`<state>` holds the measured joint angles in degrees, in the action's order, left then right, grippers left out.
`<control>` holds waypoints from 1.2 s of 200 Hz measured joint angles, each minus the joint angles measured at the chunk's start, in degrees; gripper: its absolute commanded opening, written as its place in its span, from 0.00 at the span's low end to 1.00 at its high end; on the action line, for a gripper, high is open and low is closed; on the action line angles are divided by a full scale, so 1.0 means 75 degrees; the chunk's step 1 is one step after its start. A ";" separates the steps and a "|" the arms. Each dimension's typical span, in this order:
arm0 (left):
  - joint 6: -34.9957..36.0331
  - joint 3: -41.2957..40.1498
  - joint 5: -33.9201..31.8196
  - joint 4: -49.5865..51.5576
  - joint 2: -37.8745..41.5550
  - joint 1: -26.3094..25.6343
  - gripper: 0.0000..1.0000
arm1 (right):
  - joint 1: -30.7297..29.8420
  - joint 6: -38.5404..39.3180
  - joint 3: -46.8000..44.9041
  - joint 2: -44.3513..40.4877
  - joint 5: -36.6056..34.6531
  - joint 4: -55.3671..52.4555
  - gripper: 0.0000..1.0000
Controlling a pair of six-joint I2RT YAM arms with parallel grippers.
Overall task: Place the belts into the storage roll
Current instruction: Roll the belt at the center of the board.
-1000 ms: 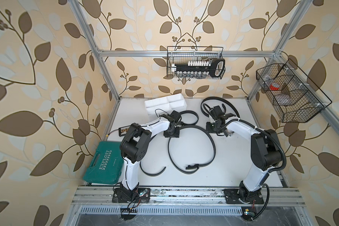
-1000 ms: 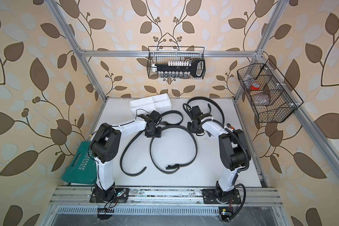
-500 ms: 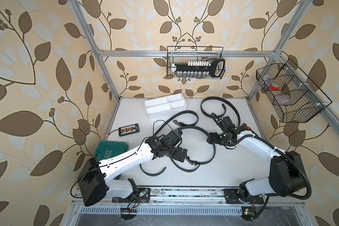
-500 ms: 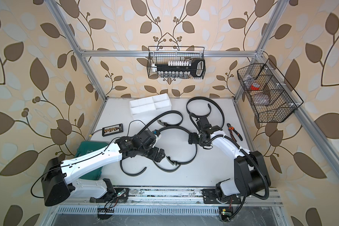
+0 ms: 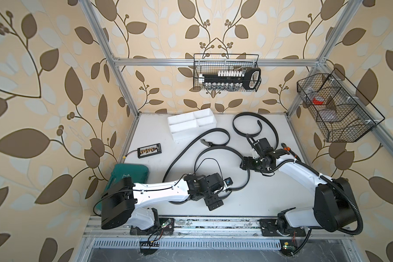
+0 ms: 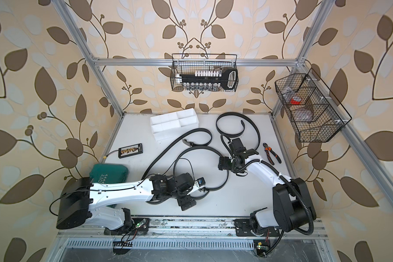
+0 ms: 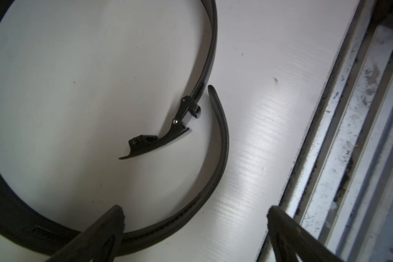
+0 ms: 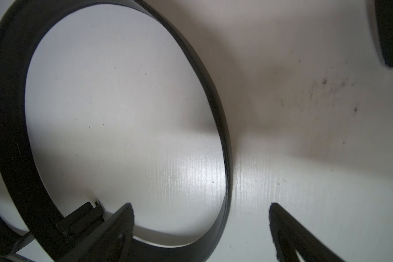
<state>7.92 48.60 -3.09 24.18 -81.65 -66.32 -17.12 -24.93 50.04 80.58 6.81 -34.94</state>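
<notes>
Hard-to-see stuff first: the left arm is lying across the front of the table (image 5: 259,197), covering a stretch of one strap and a chunk of the green tool case (image 5: 132,172). In a top view the pliers (image 5: 286,149) are partly hiding behind the right arm. In the right wrist view a buckle (image 8: 82,215) is tucking in behind one finger, and I can't tell which strap it belongs to.

Counting now. Three belts (image 5: 247,114) are lying loose on the table in open curls, all outside the storage roll (image 5: 188,135). That one is sitting toward the back wall, showing four compartments. Two black wire baskets (image 5: 199,79) are hanging on the frame, and one small black board (image 5: 149,150) is sitting near the left edge.

The left gripper (image 7: 195,208) is hanging wide open near another buckle and a bare strap tip. A strap is running behind one finger, but nothing is getting pinched. The right gripper (image 8: 201,205) is spread wide too, with a curve of black strap showing in the gap.
</notes>
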 measured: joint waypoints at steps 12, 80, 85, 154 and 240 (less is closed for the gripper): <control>0.0315 0.0026 -0.0003 -0.0015 -0.0347 0.0000 0.92 | 0.0000 0.0003 0.0000 0.0000 0.0009 -0.0003 0.95; 0.1084 0.0399 0.0006 0.0026 -0.1722 0.0134 0.00 | 0.0000 0.0015 0.0000 -0.0009 0.0020 -0.0134 0.96; 0.1064 0.0411 0.0006 0.0026 -0.1725 0.0146 0.00 | -0.0003 0.0012 0.0000 -0.0012 0.0041 -0.0149 0.96; 0.0714 0.0280 -0.0189 0.0283 -0.0743 0.0664 0.00 | -0.0079 -0.0166 -0.0227 0.0589 0.0181 0.0035 0.84; -0.0804 0.0510 -0.0813 0.0691 0.0029 0.1734 0.00 | 0.0023 0.0064 0.0332 0.1498 -0.0568 -0.0041 0.11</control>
<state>1.89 52.42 -9.19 29.36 -81.43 -53.32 -16.95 -24.45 52.53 91.81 2.55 -35.24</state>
